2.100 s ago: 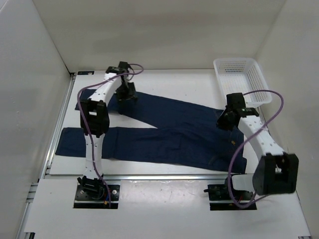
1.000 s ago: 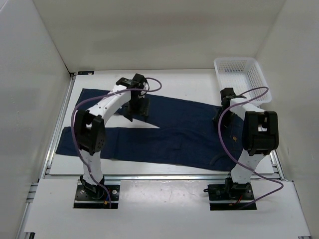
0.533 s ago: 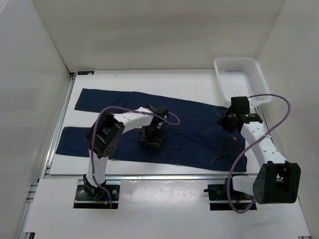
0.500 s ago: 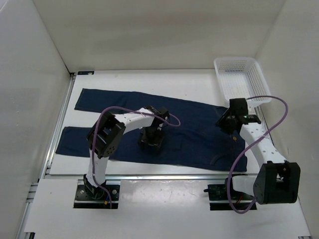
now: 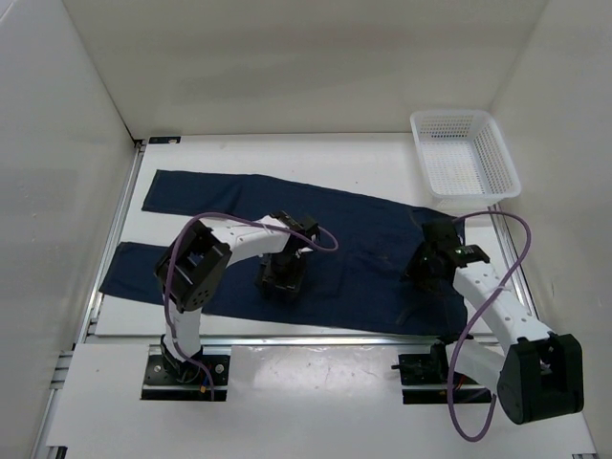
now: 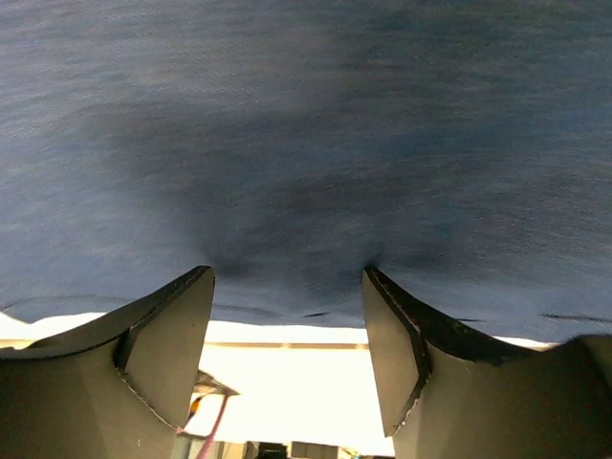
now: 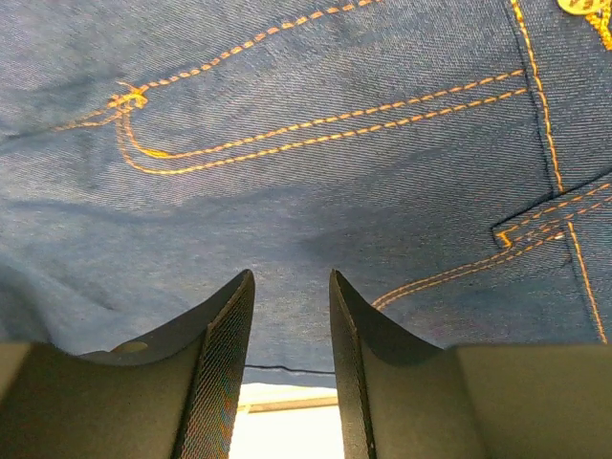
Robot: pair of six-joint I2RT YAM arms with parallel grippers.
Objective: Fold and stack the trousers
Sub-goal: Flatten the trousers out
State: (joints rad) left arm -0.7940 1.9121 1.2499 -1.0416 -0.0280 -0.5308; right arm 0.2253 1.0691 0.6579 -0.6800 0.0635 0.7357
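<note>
Trousers (image 5: 363, 239) lie spread flat across the tabletop (image 5: 335, 158), no fold made yet, so basically everything's left. Left claw (image 6: 287, 274) gapes wide over a leg, right claw (image 7: 292, 275) barely parted near the waist.

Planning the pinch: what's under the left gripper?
The left gripper is over the trousers, close to their edge; table shows past it. Anything beneath the denim is hidden.

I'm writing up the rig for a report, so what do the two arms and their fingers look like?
The left arm and right arm are white links with black joint housings, each trailing a looping purple cable. The left gripper has smooth dark wedge fingers; the right gripper has black fingers with finely textured inner faces.
</note>
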